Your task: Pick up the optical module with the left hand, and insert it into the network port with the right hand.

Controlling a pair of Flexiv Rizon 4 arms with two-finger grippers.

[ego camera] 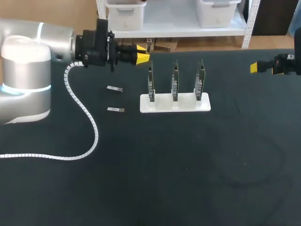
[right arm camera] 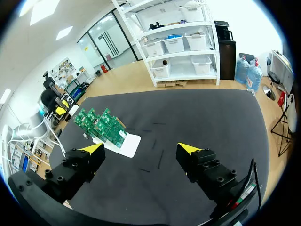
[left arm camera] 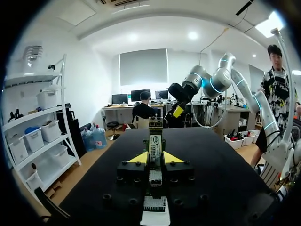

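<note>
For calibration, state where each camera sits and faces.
Head view: above, behind the robot, looking down at the table; left arm and right arm show.
Left wrist view: on the left arm, facing the board stand edge-on; own jaws show.
Right wrist view: on the right arm, facing the stand obliquely; own open jaws show.
Shared: all see the stand.

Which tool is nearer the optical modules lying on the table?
Left. The left tool is just beyond the optical modules; the right tool sits far off, past the white stand.
</note>
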